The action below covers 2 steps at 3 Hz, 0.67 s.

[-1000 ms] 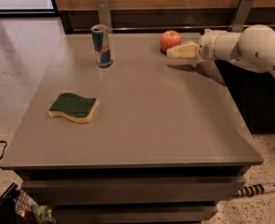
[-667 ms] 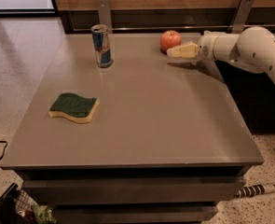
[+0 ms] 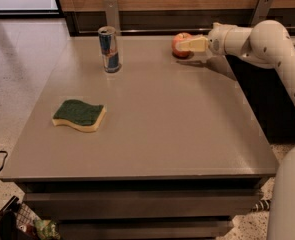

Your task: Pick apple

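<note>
Apple: the apple (image 3: 179,38) sits at the far side of the table (image 3: 162,129), right of centre. Red-orange, round, upright. A shadow lies directly under it, so I judge it to be resting on the surface, not lifted.
Gripper position: my gripper (image 3: 188,45) comes in from the right at apple height. Its pale tip overlaps the apple's near-right side. I cannot separate touching from just in front.
Gripper state: I cannot tell whether it is apart, together or clamped on the apple. This view does not settle it.
Arm: my arm (image 3: 259,39) stretches roughly level along the table's far right edge, wrist pointing left toward the apple.
Still under way, by my reading: the reach. The gripper is at the apple, at the right height and on the right side of it.
Left, by my reading: finish the reach, close the fingers on the apple, then raise it clear of the table. No lift shows yet.
Can: the blue-silver can (image 3: 109,49) stands upright, well apart to the left of the apple and out of my approach line.
Sponge: the green-topped sponge (image 3: 79,115) lies flat at the near left, well apart from everything else.
Risk: the apple is round and near the back edge; a sideways nudge could roll it away from me.
</note>
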Available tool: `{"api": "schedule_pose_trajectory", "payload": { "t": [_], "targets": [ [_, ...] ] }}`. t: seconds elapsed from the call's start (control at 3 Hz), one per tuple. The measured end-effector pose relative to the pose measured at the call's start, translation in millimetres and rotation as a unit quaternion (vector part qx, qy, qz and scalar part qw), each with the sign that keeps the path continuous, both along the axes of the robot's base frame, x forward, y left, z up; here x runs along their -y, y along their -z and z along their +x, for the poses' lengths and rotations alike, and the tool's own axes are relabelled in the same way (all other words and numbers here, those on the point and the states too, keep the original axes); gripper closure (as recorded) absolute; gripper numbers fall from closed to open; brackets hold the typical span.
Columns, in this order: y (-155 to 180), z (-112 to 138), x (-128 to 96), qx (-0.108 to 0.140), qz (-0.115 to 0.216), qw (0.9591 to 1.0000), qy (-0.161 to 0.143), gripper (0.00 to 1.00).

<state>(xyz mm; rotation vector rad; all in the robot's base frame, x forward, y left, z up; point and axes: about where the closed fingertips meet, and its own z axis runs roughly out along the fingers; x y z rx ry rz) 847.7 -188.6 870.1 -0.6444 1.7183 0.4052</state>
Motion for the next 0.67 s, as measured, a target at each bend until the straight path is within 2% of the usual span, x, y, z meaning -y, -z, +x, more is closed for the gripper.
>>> {"api": "schedule_pose_trajectory", "payload": {
  "t": [0.33, 0.67],
  "targets": [
    [-3.6, 5.9, -15.2, 0.008, 0.017, 0.9997, -0.016, 0.0],
    [1.1, 2.5, -43.2, 0.009, 0.035, 0.9987, -0.036, 0.0]
  ]
}}
